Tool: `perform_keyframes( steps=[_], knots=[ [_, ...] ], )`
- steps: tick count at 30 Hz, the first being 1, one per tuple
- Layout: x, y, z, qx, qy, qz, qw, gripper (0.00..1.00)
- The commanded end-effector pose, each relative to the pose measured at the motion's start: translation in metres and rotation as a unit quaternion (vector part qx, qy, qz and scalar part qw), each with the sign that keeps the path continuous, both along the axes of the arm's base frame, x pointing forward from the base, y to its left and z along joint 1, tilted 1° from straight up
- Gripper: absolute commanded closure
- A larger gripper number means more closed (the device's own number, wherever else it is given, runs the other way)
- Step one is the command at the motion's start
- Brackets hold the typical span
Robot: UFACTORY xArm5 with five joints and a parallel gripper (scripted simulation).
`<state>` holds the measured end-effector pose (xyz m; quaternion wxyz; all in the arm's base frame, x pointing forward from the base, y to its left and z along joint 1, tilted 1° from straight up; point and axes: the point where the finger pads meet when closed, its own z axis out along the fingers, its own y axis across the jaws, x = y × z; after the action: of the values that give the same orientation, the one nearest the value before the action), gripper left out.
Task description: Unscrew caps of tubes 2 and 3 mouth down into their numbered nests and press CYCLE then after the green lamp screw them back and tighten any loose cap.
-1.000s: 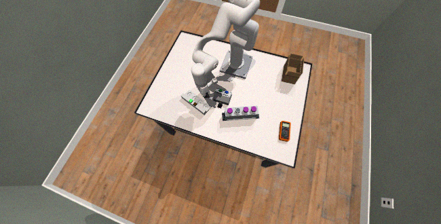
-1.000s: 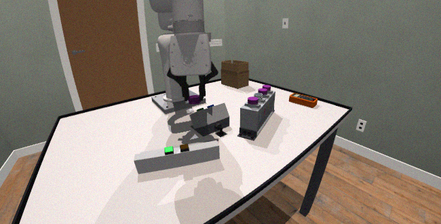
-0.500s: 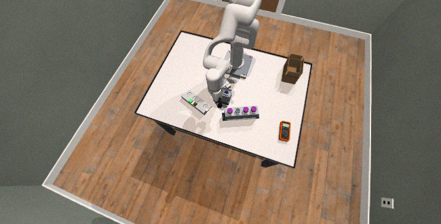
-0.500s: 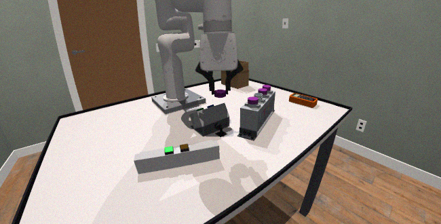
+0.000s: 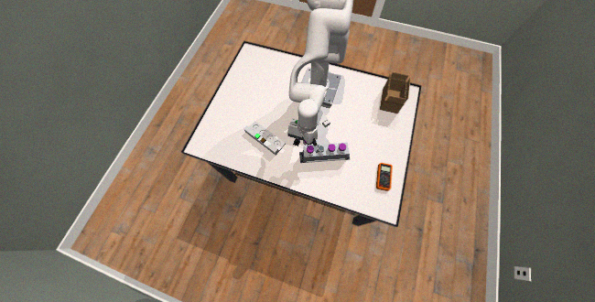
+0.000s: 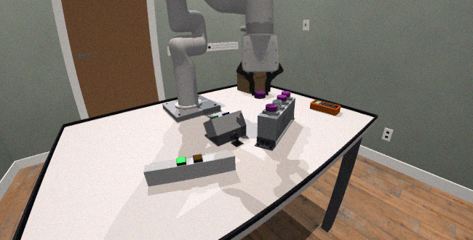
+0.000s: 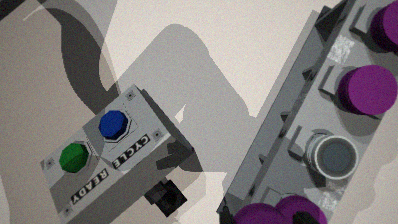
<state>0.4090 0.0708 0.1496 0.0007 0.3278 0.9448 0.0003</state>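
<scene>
My gripper [image 6: 259, 89] is shut on a purple cap [image 6: 259, 94] and holds it in the air beside the grey decapping station [image 6: 275, 121]. The cap shows at the bottom edge of the wrist view [image 7: 257, 216]. On the station, three tubes carry purple caps and one tube [image 7: 335, 157] stands open, second from one end. The key housing [image 7: 107, 160] has the blue CYCLE key [image 7: 114, 125] and the green READY key [image 7: 74, 157]. The cap tray [image 6: 189, 168] lies near the table's front; its green lamp [image 6: 180, 161] is lit. No purple cap shows on the tray.
A cardboard box [image 5: 395, 92] stands at the back of the table. An orange multimeter [image 5: 384, 176] lies past the station near the table edge. The arm's base plate [image 6: 191, 108] sits behind the key housing.
</scene>
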Motion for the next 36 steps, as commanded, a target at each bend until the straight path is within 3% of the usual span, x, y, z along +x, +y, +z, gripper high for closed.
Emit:
perform_keyframes(
  steps=[1, 7, 18, 26, 36],
  knots=[
    [0.005, 0.035, 0.001, -0.004, -0.002, -0.001, 1.0, 1.0],
    [0.007, 0.071, 0.001, -0.004, -0.002, -0.001, 1.0, 1.0],
    [0.007, 0.071, 0.001, -0.004, -0.002, -0.001, 1.0, 1.0],
    [0.007, 0.071, -0.023, -0.004, -0.002, -0.001, 1.0, 1.0],
    [0.007, 0.071, -0.024, -0.004, -0.002, -0.001, 1.0, 1.0]
  ],
)
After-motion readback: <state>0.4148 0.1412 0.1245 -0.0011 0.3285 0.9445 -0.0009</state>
